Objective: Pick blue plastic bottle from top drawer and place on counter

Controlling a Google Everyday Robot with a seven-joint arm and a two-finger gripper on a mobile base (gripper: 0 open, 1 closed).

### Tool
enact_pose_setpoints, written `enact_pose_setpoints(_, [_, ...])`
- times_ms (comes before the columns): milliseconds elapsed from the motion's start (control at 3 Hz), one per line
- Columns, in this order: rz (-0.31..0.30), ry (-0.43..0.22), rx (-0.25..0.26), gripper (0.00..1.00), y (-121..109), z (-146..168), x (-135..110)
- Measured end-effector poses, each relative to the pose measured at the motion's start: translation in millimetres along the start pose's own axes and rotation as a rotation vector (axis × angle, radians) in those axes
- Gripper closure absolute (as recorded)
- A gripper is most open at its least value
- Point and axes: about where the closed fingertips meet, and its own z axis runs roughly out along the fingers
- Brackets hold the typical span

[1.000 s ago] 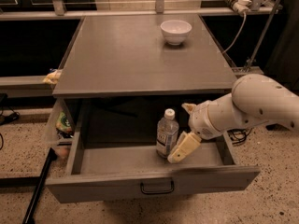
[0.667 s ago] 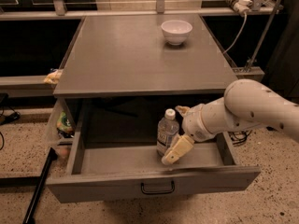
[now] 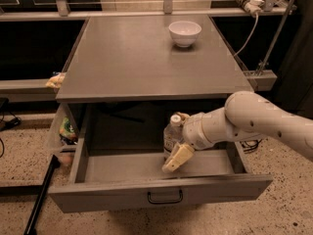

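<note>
Leftward by a small step since a second ago, the robot's white arm [image 3: 264,121] has brought its gripper [image 3: 176,140] from beside the blue plastic bottle [image 3: 169,135] to around it, while the bottle itself stands where it stood. Broad and grey, the counter [image 3: 132,58] fills the upper middle of the scene, matte and smooth. Below it the top drawer [image 3: 122,192] is pulled fully out, its plain front panel nearest the camera with a small dark bail handle [image 3: 165,197] at its centre. The arm reaches in from the right, over the drawer's right side. Its gripper is open, jaws spread wide: one tan finger [image 3: 179,156] slants down in front of the bottle's lower part and the other shows behind it, near the white cap [image 3: 175,118]. Whether either pad touches the plastic cannot be told. The bottle stands upright on the drawer floor, right of centre. Its label is a pale band, and any writing on it is too small to read. A white bowl [image 3: 185,32] sits on the counter's far right part, well apart from the drawer. Coloured packets [image 3: 66,129] show at the cabinet's left side, their print not legible, and a black pole [image 3: 41,195] leans on the speckled floor at lower left.
</note>
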Motion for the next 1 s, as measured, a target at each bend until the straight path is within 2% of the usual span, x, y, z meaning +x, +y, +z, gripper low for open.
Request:
enact_pose_setpoints(333, [-0.035, -0.001, 0.020, 0.19, -10.4, 13.3, 7.1])
enact_pose_setpoints(1000, [-0.036, -0.001, 0.020, 0.65, -10.4, 13.5, 7.1])
